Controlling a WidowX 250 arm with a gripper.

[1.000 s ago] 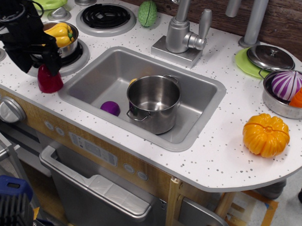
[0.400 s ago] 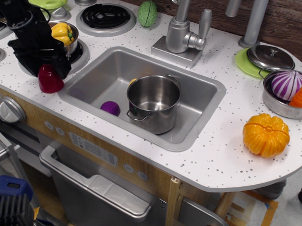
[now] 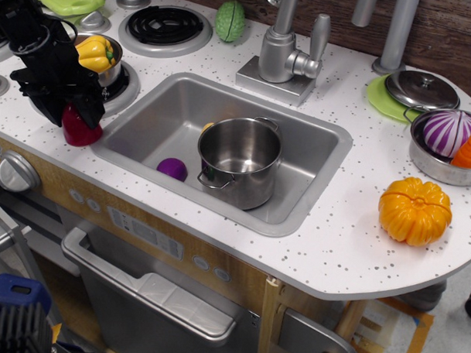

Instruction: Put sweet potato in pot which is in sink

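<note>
At the left edge of the frame, the black gripper [image 3: 78, 109] sits low over the glossy dark-red plastic sweet potato [image 3: 81, 129], its fingers covering the toy's upper part. Whether they actually clamp it cannot be told from this angle. The sweet potato rests on the white speckled surface [image 3: 326, 234], just left of the raised rim of the rectangular brushed-metal sink [image 3: 313, 160].

Inside the sink, right of centre, stands the shiny stainless-steel cylindrical pot [image 3: 240, 160], upright and open, with small loop handles on its sides. A small purple ball [image 3: 172, 169] lies on the sink floor just left of the pot.

Behind the gripper, in the upper left, a shallow steel pan [image 3: 107, 73] holds a yellow pepper [image 3: 93, 52] on a burner. A grey faucet [image 3: 288, 50] rises behind the sink. At the right edge, a steel bowl [image 3: 433, 160] holds a purple-striped vegetable [image 3: 448, 131], and an orange pumpkin [image 3: 414, 211] sits on the surface below it, well apart from the sink.
</note>
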